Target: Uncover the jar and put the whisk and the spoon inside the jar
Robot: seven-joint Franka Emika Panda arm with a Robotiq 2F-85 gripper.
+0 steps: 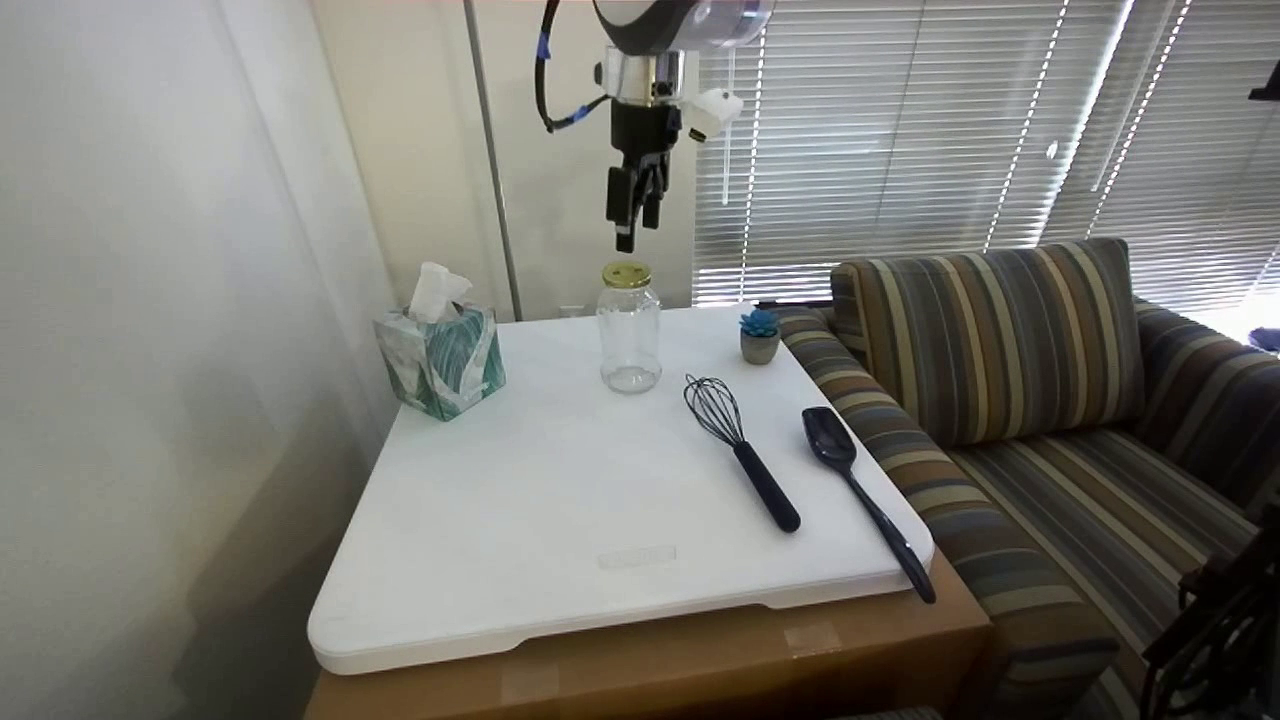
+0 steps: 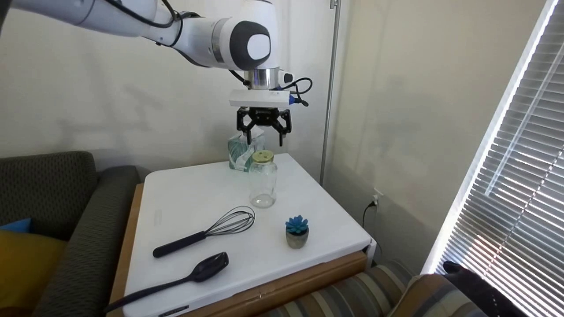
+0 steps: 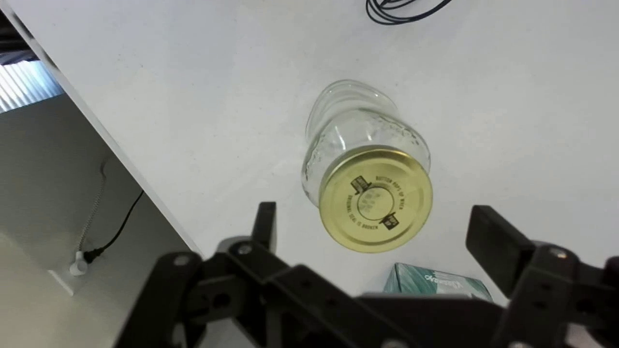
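The clear glass jar (image 1: 630, 335) (image 2: 263, 182) (image 3: 365, 129) stands upright on the white table top, with its yellow-green lid (image 1: 627, 276) (image 2: 263, 156) (image 3: 370, 237) on it. My gripper (image 1: 638, 232) (image 2: 265, 143) (image 3: 375, 217) is open and empty, pointing down a little above the lid and apart from it. In the wrist view the lid shows between the two fingers. The whisk (image 1: 767, 487) (image 2: 180, 244) lies flat near the jar; only its wire loops (image 3: 394, 22) show in the wrist view. The black spoon (image 1: 830, 440) (image 2: 209, 267) lies beyond the whisk, outside the wrist view.
The table top (image 1: 520, 480) (image 2: 189, 189) carries a teal tissue box (image 1: 440, 365) (image 2: 240, 154) (image 3: 430, 282) and a small potted blue succulent (image 1: 759, 340) (image 2: 297, 233). A striped armchair (image 1: 1000, 370) stands against one table side. A wall is close to the opposite side.
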